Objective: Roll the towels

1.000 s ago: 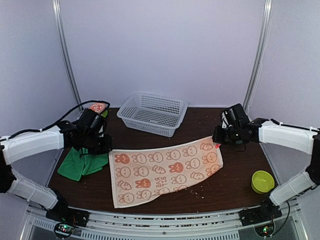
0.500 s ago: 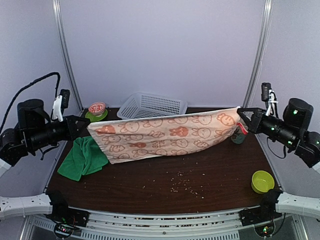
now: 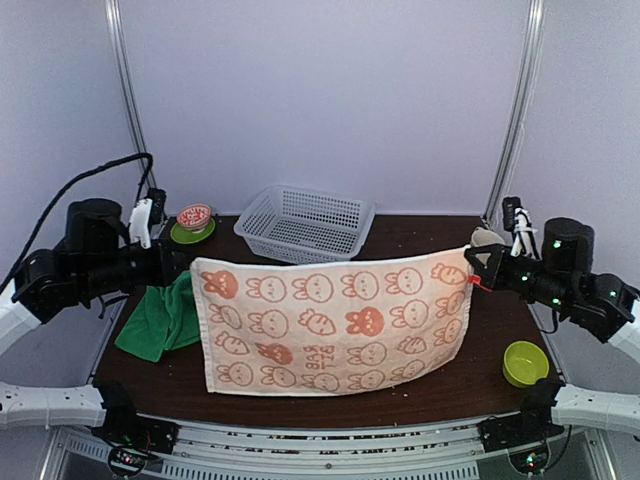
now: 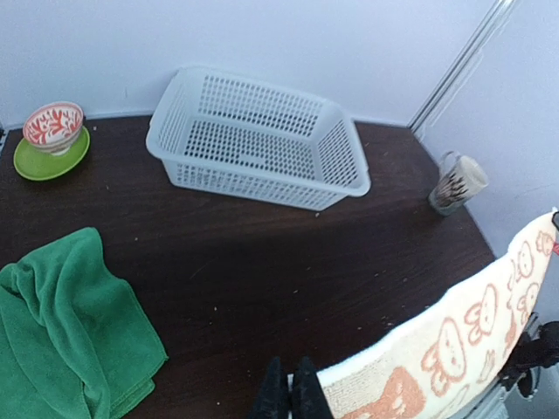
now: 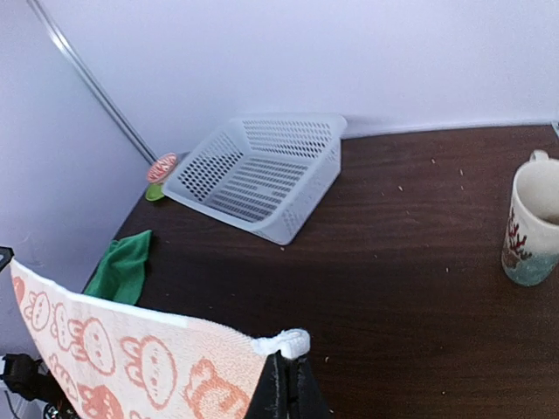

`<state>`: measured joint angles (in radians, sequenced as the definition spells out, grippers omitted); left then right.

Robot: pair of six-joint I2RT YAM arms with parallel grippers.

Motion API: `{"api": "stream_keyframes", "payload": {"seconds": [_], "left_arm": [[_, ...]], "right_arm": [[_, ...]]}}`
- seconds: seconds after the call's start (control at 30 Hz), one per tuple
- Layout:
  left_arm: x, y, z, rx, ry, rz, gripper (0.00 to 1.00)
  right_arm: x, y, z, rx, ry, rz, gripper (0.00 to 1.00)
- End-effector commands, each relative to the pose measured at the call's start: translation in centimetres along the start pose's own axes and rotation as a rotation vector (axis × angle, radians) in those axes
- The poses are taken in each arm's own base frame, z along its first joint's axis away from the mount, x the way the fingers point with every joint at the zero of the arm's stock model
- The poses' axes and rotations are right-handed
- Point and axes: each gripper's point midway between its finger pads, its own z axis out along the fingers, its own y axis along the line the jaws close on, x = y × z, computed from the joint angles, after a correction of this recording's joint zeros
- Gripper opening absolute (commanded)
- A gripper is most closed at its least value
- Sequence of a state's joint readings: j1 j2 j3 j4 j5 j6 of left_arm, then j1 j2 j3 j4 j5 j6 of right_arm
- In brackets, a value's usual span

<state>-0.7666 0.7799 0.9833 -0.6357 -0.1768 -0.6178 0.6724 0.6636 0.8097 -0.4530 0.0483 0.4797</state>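
Observation:
The white towel (image 3: pixel 335 320) with orange rabbit prints hangs stretched in the air between my two grippers, its lower edge near the table's front. My left gripper (image 3: pixel 190 265) is shut on its upper left corner; in the left wrist view (image 4: pixel 291 388) the towel (image 4: pixel 454 340) runs off to the right. My right gripper (image 3: pixel 472 262) is shut on the upper right corner; in the right wrist view (image 5: pixel 288 384) the towel (image 5: pixel 131 358) runs off to the left. The green towel (image 3: pixel 160 318) lies crumpled on the table at the left; it also shows in both wrist views (image 4: pixel 65 323) (image 5: pixel 122 262).
A white mesh basket (image 3: pixel 305 225) stands at the back middle. A patterned small bowl on a green saucer (image 3: pixel 193 222) is at the back left. A mug (image 5: pixel 531 223) stands at the back right. A lime green bowl (image 3: pixel 525 362) sits at the front right. Crumbs dot the brown table (image 4: pixel 244 253).
The towel lay flat on the table, then both grippers lifted it by its far corners. It now hangs lower and nearer the front than half a second ago.

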Motion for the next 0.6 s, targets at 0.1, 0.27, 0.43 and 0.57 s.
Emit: {"api": "stream_keyframes", "payload": {"seconds": [0.1,0.27,0.43,0.57], "left_arm": [[4.9,4.0,10.6,-0.134,0.153,-0.027,0.00],[6.2,6.7,15.4,-0.180,0.181,-0.052,0.00],[6.2,7.5,18.6,-0.202,0.200,-0.025,0.00],[6.0,8.0,20.4,-0.212,0.197,-0.013,0.00]], "right_arm": [[7.3,-6.3,7.5,0.210,0.079,0.171,0.00],[9.9,-9.9,10.8,0.324,0.134,0.176,0.00],[9.9,-11.3,13.4,0.378,0.144,0.158,0.00],[9.6,-12.3,15.4,0.425,0.153,0.140,0.00]]}}
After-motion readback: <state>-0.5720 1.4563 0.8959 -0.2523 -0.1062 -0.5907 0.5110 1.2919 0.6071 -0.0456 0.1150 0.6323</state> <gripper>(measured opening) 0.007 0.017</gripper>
